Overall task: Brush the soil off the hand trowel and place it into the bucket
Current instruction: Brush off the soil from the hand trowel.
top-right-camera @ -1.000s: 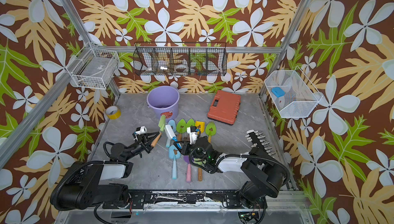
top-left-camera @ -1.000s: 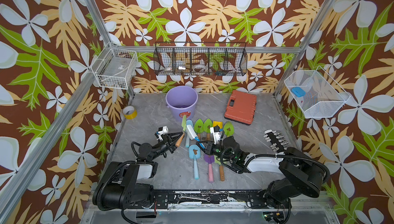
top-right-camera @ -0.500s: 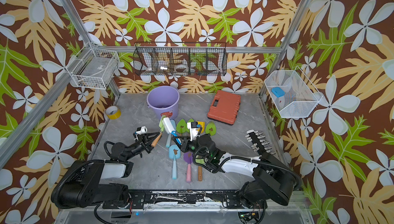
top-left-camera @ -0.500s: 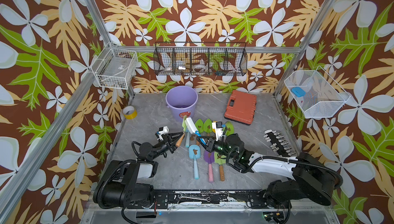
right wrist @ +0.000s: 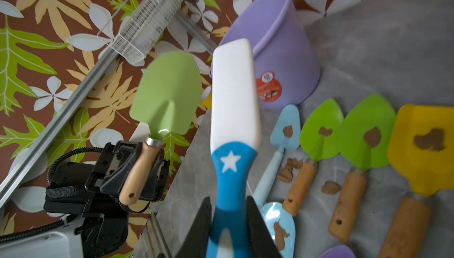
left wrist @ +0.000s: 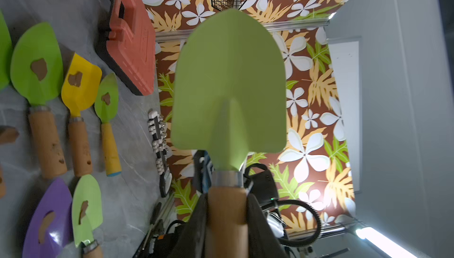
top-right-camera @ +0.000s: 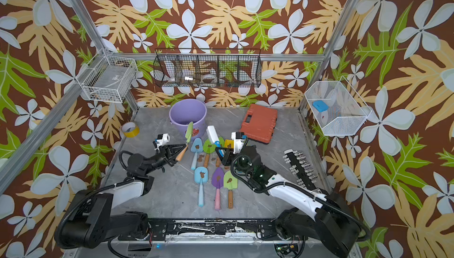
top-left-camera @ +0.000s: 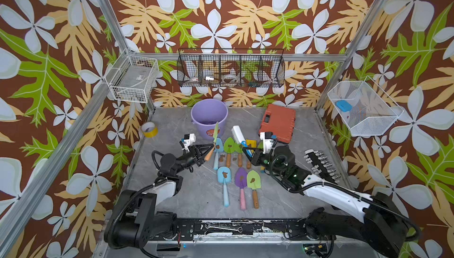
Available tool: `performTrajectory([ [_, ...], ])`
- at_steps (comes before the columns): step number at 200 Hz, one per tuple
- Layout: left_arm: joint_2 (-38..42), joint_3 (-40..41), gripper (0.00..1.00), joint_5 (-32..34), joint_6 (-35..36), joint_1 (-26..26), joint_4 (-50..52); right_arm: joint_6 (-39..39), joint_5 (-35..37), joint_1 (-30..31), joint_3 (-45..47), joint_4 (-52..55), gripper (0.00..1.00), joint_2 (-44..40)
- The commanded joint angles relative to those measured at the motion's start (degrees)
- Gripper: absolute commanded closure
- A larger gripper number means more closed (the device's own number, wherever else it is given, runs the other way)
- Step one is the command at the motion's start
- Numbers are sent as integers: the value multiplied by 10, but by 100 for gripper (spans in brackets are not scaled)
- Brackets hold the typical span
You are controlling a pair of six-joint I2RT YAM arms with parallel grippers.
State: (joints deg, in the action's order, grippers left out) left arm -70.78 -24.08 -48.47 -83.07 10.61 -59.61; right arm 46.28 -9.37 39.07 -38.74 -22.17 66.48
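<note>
My left gripper (top-left-camera: 208,149) (left wrist: 227,210) is shut on the wooden handle of a light-green hand trowel (top-left-camera: 216,131) (left wrist: 228,92). The blade points up, just in front of the lilac bucket (top-left-camera: 196,121) (right wrist: 282,55). No soil shows on the blade face seen in either wrist view. My right gripper (top-left-camera: 248,151) (right wrist: 229,210) is shut on the blue handle of a white-headed brush (top-left-camera: 238,133) (right wrist: 233,92), raised a little to the right of the trowel and not touching it. Brown soil clumps (top-left-camera: 222,157) lie on the table between the other trowels.
Several more trowels (top-left-camera: 240,178) with soil patches lie in two rows mid-table. An orange-red tool case (top-left-camera: 278,124) sits at the back right, a socket rail (top-left-camera: 321,164) on the right, a yellow tape roll (top-left-camera: 149,129) on the left. Wire baskets hang on the walls.
The right arm has stretched out and carried the brush to the right, away from the green trowel's blade. The left gripper and its trowel have risen a little.
</note>
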Motion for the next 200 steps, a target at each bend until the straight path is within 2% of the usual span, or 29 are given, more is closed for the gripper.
performTrajectory([
  [1, 29, -144, 100, 190, 409, 63, 572, -101, 51, -18, -52, 172, 100, -24],
  [11, 21, -212, 100, 288, 476, 100, 682, -131, 58, -18, -88, 214, 100, -21],
  [19, 9, -251, 100, 332, 505, 118, 738, -149, 59, -18, -122, 254, 100, -15],
  [35, -11, -297, 100, 395, 538, 140, 809, -171, 51, -18, -158, 285, 100, -11],
  [55, -39, -360, 100, 556, 580, 213, 912, -186, 30, -18, -191, 305, 100, 1],
  [69, -55, -386, 100, 627, 588, 252, 956, -188, 11, -18, -201, 307, 100, 11],
  [91, -63, -397, 100, 668, 596, 281, 981, -181, -40, -10, -213, 303, 100, 51],
  [106, -68, -404, 100, 695, 600, 294, 995, -189, -47, 11, -231, 311, 100, 85],
  [148, -69, -426, 100, 719, 613, 317, 1012, -194, -86, 54, -273, 314, 100, 165],
  [163, -62, -429, 100, 725, 616, 318, 1013, -193, -96, 53, -279, 319, 100, 190],
  [176, -55, -427, 100, 732, 622, 318, 1013, -199, -74, 50, -289, 343, 100, 211],
  [200, -50, -431, 100, 759, 637, 316, 1013, -193, -51, 8, -275, 332, 100, 200],
])
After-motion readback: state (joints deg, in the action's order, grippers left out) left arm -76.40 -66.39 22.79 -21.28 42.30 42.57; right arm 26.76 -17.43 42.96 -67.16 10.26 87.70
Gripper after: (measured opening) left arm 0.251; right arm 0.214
